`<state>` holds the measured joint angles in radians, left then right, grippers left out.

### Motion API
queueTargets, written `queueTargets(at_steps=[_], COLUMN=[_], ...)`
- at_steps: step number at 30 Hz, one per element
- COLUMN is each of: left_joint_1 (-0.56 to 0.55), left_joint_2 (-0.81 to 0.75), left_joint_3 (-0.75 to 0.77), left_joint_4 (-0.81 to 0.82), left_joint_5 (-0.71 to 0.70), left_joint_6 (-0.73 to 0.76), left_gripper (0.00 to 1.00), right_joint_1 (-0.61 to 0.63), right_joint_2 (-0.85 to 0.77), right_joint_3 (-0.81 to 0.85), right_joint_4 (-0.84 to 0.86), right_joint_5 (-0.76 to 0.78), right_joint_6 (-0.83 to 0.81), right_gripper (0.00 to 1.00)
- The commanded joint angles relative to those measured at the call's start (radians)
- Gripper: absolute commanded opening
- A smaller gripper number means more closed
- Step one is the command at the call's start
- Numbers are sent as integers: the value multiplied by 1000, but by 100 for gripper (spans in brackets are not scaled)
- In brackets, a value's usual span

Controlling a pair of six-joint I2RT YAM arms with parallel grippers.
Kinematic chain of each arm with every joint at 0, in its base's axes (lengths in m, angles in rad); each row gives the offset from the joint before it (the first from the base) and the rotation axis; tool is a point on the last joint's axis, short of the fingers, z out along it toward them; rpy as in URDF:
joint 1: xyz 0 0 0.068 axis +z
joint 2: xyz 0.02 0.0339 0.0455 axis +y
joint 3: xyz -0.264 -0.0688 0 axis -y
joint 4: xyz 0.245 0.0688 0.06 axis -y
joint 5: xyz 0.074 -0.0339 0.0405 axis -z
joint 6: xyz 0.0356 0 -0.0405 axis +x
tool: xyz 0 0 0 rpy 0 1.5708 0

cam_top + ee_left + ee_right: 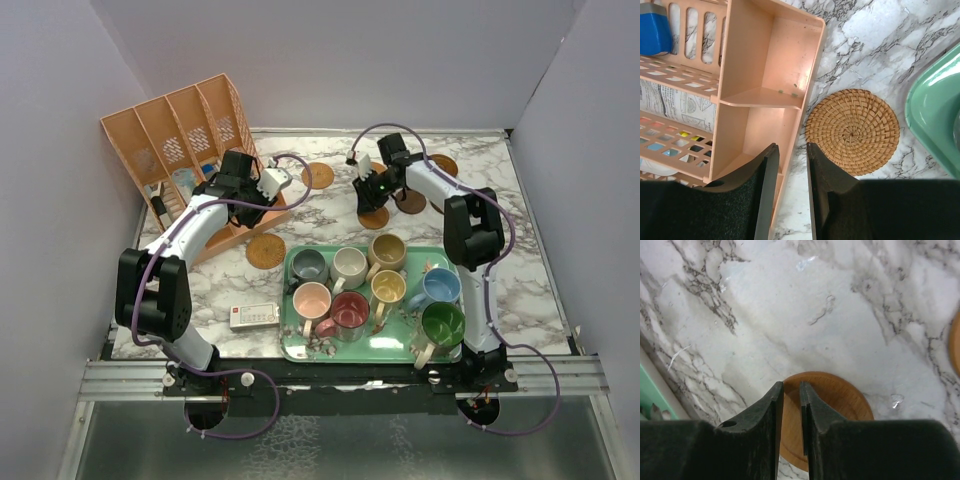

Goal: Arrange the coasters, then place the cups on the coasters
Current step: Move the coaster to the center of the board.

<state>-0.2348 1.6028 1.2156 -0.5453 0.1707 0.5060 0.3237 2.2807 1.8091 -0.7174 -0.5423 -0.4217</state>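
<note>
Left claw (791,148), narrowly parted, hovers beside a woven coaster (852,131); right claw (791,385), also narrow, hangs over a wooden coaster (840,395), contact unclear.

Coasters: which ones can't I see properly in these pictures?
Top view: the right arm covers part of the dark coaster and the far-right coaster.
Right wrist view: the right gripper hides the near side of the wooden coaster; another coaster is cut off by the right edge.
</note>
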Motion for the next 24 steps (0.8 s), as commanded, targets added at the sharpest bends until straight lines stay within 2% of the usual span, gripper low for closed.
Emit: queueTargets(at_steps=[1, 24], left_joint_1=[5, 5], left_joint_2=[-29, -23], left_joint_3=[5, 4], left_joint_4=[15, 16], left_joint_5=[-11, -1], left_joint_6=[-5, -6], left_gripper=[33, 33], right_joint_1=[0, -2], right_joint_2=[108, 101], right_joint_3=[4, 37], right_joint_4=[58, 94], right_joint_5=[182, 414], right_joint_6=[-9, 7], right_gripper=[21, 20])
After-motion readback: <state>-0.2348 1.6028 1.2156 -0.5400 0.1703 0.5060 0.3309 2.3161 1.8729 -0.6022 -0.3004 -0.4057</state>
